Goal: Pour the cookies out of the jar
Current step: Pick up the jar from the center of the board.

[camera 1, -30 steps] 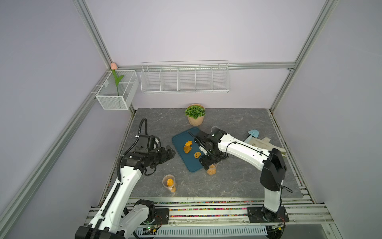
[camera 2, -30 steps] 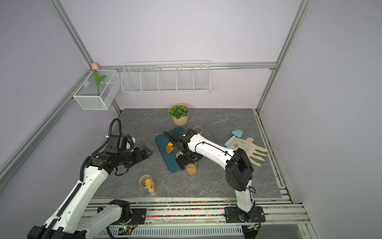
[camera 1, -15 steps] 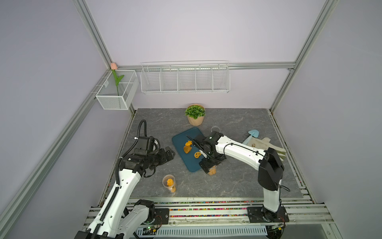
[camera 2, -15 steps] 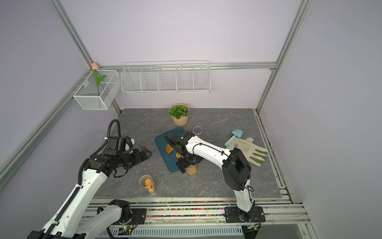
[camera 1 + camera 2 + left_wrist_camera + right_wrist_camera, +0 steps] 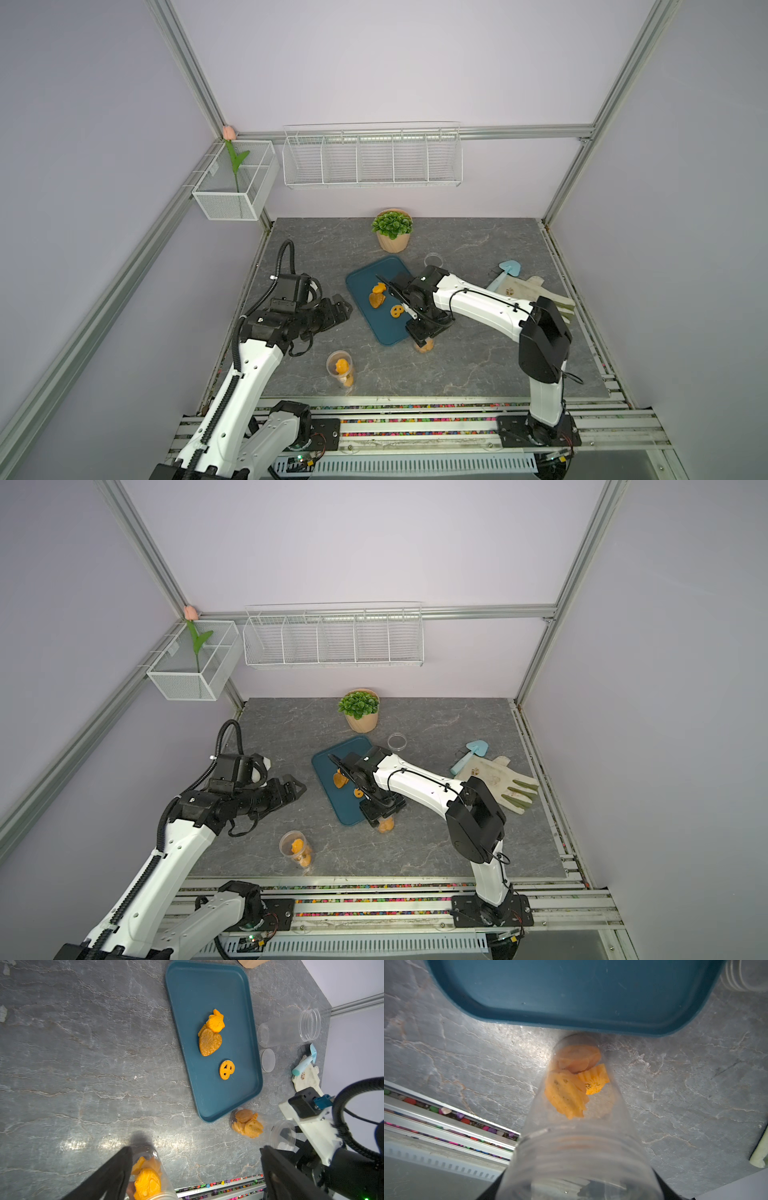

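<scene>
A clear jar (image 5: 424,345) (image 5: 577,1105) holding several orange cookies (image 5: 571,1084) stands on the table at the front corner of the blue tray (image 5: 365,274). My right gripper (image 5: 420,337) (image 5: 577,1188) reaches down over it, its black fingers pressed against both sides of the threaded neck. A few cookies (image 5: 377,296) (image 5: 211,1036) lie on the tray, one of them pretzel-shaped (image 5: 227,1069). A second jar (image 5: 341,368) (image 5: 149,1176) with cookies stands nearer the front. My left gripper (image 5: 343,309) (image 5: 195,1151) hovers open to the left of the tray, holding nothing.
An empty clear jar (image 5: 288,1028) and its lid (image 5: 267,1060) stand just to the right of the tray. A potted plant (image 5: 392,230) stands at the back. A glove (image 5: 536,291) and blue trowel (image 5: 505,272) lie at the right. Wire baskets (image 5: 372,156) hang on the wall.
The right gripper's jaws have come together on the jar at the tray's front corner. The left arm has hardly moved.
</scene>
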{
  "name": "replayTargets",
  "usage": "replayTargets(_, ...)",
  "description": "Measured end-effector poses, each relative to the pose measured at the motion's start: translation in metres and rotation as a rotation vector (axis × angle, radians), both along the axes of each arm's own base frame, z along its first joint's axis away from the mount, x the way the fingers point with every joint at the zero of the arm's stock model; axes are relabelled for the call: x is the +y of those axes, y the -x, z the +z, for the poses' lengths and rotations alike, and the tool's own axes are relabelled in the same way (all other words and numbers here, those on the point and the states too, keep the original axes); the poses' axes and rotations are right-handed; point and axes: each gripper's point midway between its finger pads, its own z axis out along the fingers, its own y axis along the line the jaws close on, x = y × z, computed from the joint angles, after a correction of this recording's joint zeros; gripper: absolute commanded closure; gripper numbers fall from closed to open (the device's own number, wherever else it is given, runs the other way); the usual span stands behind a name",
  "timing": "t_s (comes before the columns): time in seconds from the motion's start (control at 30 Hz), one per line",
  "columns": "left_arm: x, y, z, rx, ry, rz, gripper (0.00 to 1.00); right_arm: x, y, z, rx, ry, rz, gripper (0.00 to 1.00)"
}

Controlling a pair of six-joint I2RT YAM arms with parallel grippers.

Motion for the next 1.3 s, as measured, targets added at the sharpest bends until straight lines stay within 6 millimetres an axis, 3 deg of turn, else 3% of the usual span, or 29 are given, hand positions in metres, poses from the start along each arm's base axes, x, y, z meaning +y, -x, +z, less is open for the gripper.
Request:
replayTargets(0.23,0.0,0.0,0.0,0.0,0.0,0.0,0.04,0.0,0.0,0.005,-0.009,-0.012,0.0,0.4)
replayTargets(0.43,0.0,0.0,0.0,-0.001,0.002,-0.001,0.04,-0.005,-0.007,0.027,-0.045,-0.067,-0.026,0.41)
replayTargets(0.63,-0.009,-0.008,0.019,-0.038,0.054,-0.01,0.04,-0.021,-0.029,0.076,-0.101,-0.223,-0.131,0.41)
replayTargets(0.8,-0.025,-0.026,0.047,-0.091,0.17,-0.01,0.04,-0.025,-0.049,0.141,-0.175,-0.46,-0.208,0.41)
replayTargets(0.93,-0.039,-0.04,0.062,-0.104,0.271,-0.006,0.04,-0.019,-0.056,0.182,-0.2,-0.639,-0.229,0.41)
replayTargets(1.3,-0.073,-0.068,0.116,-0.166,0.576,-0.035,0.02,0.006,-0.075,0.239,-0.134,-1.056,-0.287,0.41)
